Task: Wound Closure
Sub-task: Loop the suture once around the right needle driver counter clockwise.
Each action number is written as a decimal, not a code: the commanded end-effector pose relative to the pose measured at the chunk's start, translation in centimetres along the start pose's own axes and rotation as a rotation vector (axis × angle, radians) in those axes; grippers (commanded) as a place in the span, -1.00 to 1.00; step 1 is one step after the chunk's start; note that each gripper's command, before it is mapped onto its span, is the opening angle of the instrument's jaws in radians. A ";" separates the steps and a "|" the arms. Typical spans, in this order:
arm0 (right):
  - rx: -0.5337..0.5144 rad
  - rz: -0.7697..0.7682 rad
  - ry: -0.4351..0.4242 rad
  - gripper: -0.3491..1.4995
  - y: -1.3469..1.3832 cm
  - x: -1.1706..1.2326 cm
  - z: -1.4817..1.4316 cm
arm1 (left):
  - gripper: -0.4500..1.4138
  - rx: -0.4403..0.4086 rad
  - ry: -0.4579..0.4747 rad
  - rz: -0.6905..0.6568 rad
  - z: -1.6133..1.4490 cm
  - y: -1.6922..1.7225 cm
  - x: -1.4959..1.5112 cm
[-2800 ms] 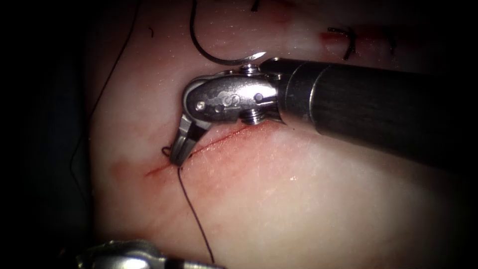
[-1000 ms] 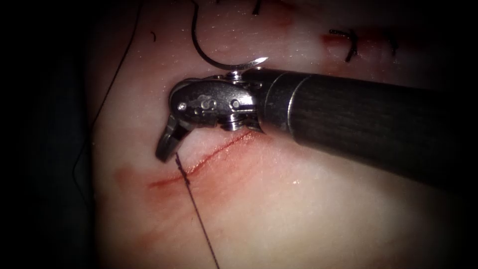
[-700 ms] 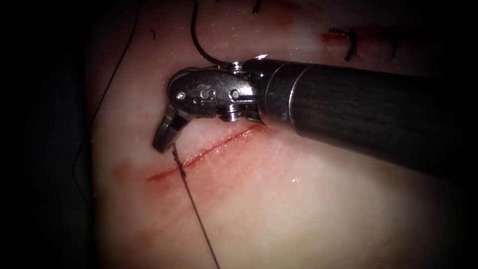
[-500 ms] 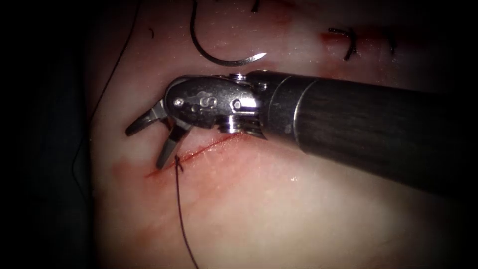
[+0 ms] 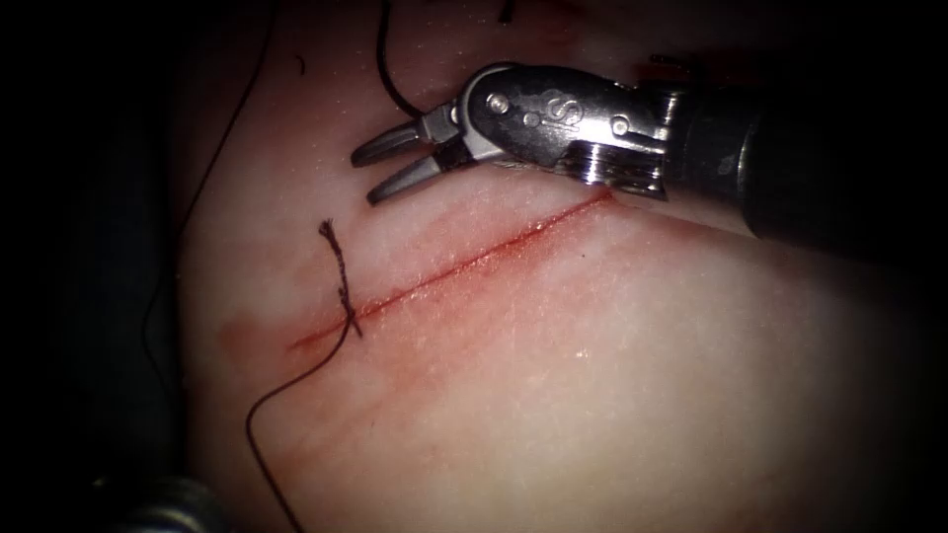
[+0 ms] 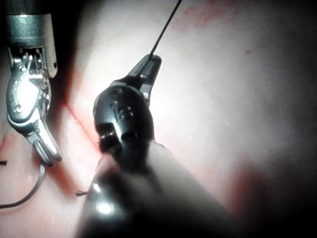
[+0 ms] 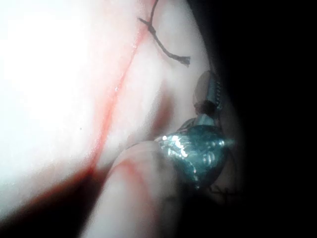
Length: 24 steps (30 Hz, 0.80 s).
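My right tool (image 5: 365, 180) hovers above the cut (image 5: 474, 262) in the tissue (image 5: 592, 395), jaws open and empty. A knot (image 5: 349, 318) sits on the cut near its left end, and its short frayed tail (image 5: 336, 259) lies loose and points up. The long thread (image 5: 259, 415) curls slack down and left from the knot. The curved needle (image 5: 387, 79) lies on the tissue above the cut, partly hidden behind the right tool. In the left wrist view my left tool (image 6: 148, 67) is shut on the thread (image 6: 166, 27). The right wrist view shows the knot's tail (image 7: 166, 49).
A thin thread (image 5: 212, 168) runs along the tissue's dark left edge. A short cut end of thread (image 5: 300, 65) lies at the upper left, and a stitch end (image 5: 506, 10) sits at the top. Red fluid (image 5: 237, 341) stains the tissue left of the cut.
The right tool opened, let go of the short thread end by the cut, and rose up and to the right. The long thread, taut before, now hangs slack.
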 end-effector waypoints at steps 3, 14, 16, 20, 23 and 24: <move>0.013 -0.006 0.035 -1.00 -0.12 -0.05 0.30 | -0.89 -0.009 -0.055 0.042 -0.02 -0.12 0.02; 0.092 -0.017 0.088 -1.00 -0.09 0.08 1.14 | -0.89 -0.073 -0.417 0.193 -0.29 -0.32 -0.04; 0.122 -0.027 0.092 -1.00 -0.05 0.04 1.31 | -0.89 -0.069 -0.479 0.227 -0.38 -0.34 -0.10; 0.194 -0.035 0.098 -1.00 -0.03 -0.11 1.55 | -0.89 -0.086 -0.553 0.242 -0.53 -0.32 -0.15; 0.245 -0.024 0.099 -1.00 -0.05 -0.20 1.68 | -0.89 -0.082 -0.562 0.246 -0.61 -0.31 -0.15; 0.275 -0.016 0.100 -1.00 -0.05 -0.23 1.75 | -0.89 -0.081 -0.570 0.248 -0.67 -0.29 -0.15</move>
